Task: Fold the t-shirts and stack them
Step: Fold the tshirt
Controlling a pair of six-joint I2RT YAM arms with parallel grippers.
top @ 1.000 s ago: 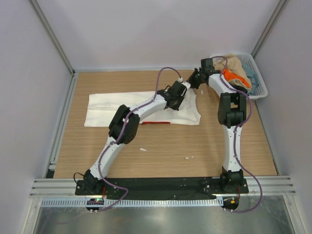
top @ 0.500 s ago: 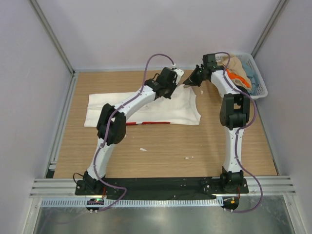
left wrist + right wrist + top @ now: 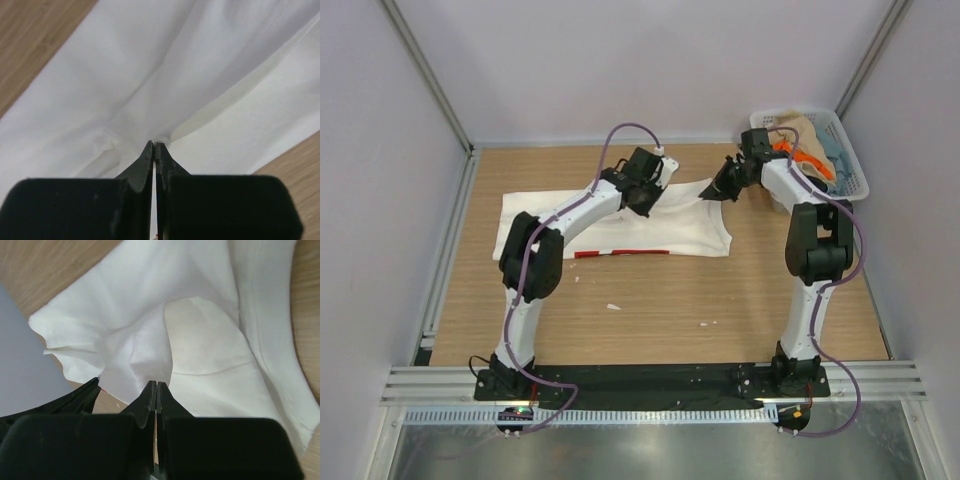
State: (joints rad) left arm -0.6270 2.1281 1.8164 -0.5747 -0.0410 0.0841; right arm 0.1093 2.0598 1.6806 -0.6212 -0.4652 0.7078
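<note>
Top external: both jaws pinching the white t-shirt (image 3: pixel 620 228); since earlier, left arm (image 3: pixel 572 208) swung leftward.

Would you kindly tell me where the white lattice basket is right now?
In the top view, the basket sits at the far right corner of the table, just right of the right gripper, which pinches the white t-shirt.
</note>
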